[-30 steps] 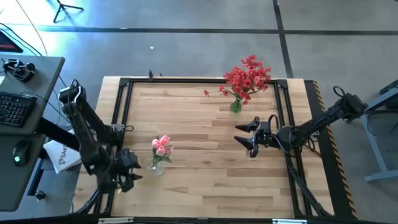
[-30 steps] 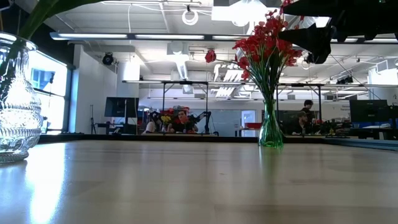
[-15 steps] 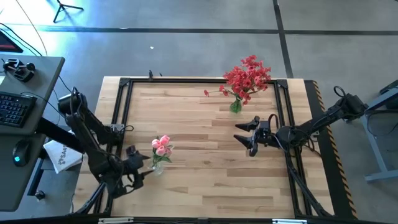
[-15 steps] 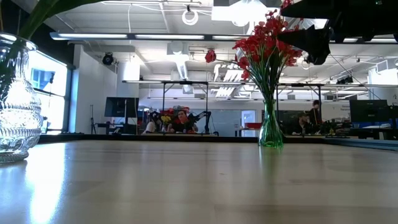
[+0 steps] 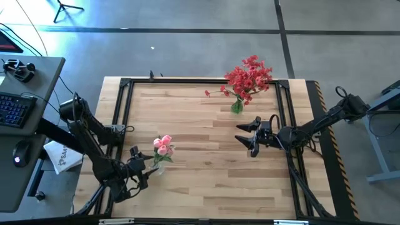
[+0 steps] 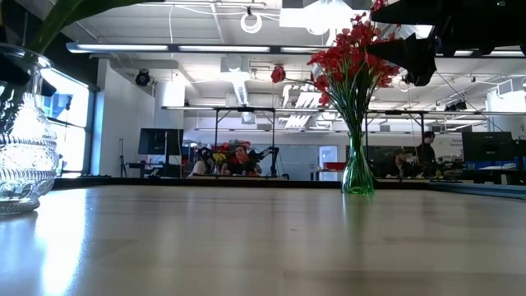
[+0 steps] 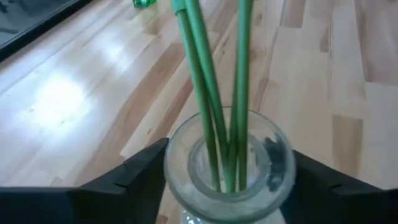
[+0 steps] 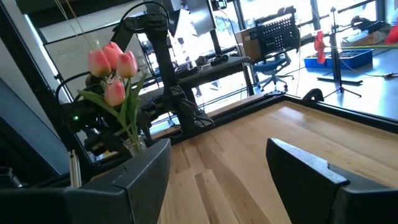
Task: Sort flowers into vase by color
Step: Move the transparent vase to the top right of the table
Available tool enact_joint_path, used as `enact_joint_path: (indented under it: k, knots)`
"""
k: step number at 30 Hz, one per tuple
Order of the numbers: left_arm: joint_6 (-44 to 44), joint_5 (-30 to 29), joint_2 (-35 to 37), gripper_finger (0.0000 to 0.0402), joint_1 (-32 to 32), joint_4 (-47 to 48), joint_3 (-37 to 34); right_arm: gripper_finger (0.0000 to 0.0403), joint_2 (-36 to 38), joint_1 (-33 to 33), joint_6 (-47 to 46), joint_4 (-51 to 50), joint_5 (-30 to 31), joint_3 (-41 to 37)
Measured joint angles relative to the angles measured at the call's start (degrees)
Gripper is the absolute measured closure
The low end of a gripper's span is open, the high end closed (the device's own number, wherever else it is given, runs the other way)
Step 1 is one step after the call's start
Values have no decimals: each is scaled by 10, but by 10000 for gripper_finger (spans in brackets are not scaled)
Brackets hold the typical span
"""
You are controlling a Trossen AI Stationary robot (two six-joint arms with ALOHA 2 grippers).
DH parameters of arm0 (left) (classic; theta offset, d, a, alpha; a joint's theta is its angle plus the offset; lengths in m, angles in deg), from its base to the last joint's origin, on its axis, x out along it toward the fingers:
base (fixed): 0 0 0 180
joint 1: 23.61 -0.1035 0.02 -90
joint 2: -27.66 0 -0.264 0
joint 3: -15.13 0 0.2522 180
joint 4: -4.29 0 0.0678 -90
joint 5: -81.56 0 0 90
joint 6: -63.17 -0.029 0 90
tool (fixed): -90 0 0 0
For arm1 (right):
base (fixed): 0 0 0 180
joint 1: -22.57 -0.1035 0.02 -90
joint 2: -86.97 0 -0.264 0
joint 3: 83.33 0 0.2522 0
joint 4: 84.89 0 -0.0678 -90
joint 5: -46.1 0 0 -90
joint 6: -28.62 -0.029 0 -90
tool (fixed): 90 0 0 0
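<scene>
On the wooden table [image 5: 206, 162], the pink flowers [image 5: 163, 146] stand in a clear glass vase [image 5: 157, 167] near the left edge, toward the front. The left gripper [image 5: 141, 167] sits at this vase, its dark fingers [image 7: 134, 177] spread wide on either side of the glass rim without visibly pressing it; in the left wrist view three green stems [image 7: 208, 93] rise from the vase mouth between them. The red flowers [image 5: 249, 76] stand in a green vase [image 5: 237, 107] close to the back edge, right of the middle, one red sprig leaning out to the left. The right gripper [image 5: 252, 137] hovers above the table's right half, between the green vase and the front edge, well apart from both vases, its fingers [image 8: 140, 168] spread and holding nothing. In the low view people sit at desks in the room beyond the table.
</scene>
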State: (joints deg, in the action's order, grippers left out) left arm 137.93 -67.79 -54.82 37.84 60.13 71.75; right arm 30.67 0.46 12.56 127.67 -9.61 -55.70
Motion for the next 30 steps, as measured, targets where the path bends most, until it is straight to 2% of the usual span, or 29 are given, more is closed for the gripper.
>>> enact_joint_path:
  k: [6, 9, 14, 20, 25, 30]
  knots:
    - [0, -18, -6, 244, 0, 3, 0, 144, 0, 0, 0, -2, 0, 0]
    - [0, -61, -6, 269, -4, 1, -2, 144, 0, 0, 0, -2, 0, 0]
    - [50, -166, -2, 269, -24, 1, -50, 144, 0, 0, 0, -2, 0, 0]
    - [210, -305, -1, 269, -61, 6, -147, 144, 0, 0, 7, -2, 2, 0]
    - [341, -304, -1, 269, -133, 33, -213, 144, 0, 0, 9, -1, 36, 0]
    - [378, -306, 0, 269, -176, 41, -226, 144, 0, 19, 3, 3, 44, 0]
